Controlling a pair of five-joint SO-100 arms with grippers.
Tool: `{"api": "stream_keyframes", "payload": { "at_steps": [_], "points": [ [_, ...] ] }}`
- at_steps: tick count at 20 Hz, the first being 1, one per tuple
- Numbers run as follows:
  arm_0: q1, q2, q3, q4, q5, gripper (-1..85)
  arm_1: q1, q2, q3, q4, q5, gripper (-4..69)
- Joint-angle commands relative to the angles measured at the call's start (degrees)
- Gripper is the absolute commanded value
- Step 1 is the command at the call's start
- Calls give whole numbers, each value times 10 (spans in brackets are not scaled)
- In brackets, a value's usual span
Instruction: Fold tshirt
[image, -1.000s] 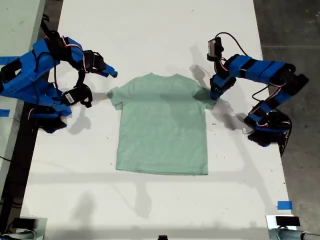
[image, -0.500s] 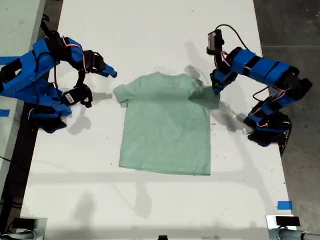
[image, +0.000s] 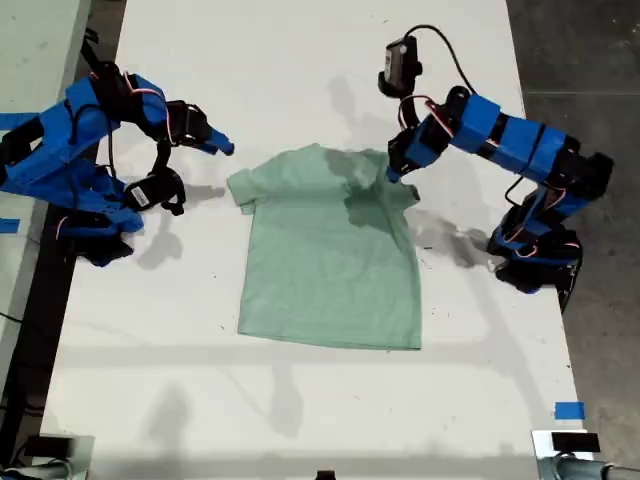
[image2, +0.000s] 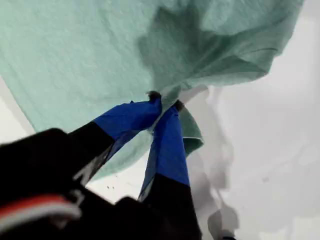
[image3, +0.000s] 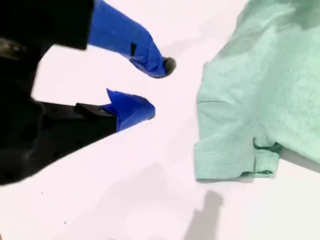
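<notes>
Pinching a fold of the tshirt (image2: 100, 55), my first gripper (image2: 162, 102) has its jaws clamped tight on the cloth, and the bunched fabric hides the very tips there. In the exterior view that gripper (image: 398, 165) covers the sleeve it holds, so I cannot make out the sleeve's edge. The tshirt (image: 325, 260) lies flat on the white table (image: 300, 60), between the two arms. My second gripper (image3: 157, 90) hangs just beside the other sleeve with its jaws parted and nothing between them; in the exterior view it (image: 225, 147) sits at the left. Since half a second ago, my first gripper has carried the sleeve inward over the chest, and my second has stayed put.
</notes>
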Motion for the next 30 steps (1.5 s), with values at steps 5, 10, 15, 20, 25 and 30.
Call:
{"api": "stream_keyframes", "payload": {
  "at_steps": [5, 10, 15, 20, 25, 30],
  "points": [
    [17, -6, -23, -10, -11, 104, -78, -153, -192, -85, 64, -15],
    [18, -7, -18, -13, -12, 120, -89, -182, -270, -98, 62, 345],
    [18, -11, -16, -18, -14, 135, -66, -142, -303, -46, 44, 262],
    [28, -80, -52, -32, -7, 190, -41, -21, -189, 1, 33, 183],
    [-17, -189, -78, -26, 47, 209, -47, 72, -87, 6, 32, 166],
    [-44, -243, -23, -62, 54, 214, -54, 120, -30, -3, 30, 158]
  ]
}}
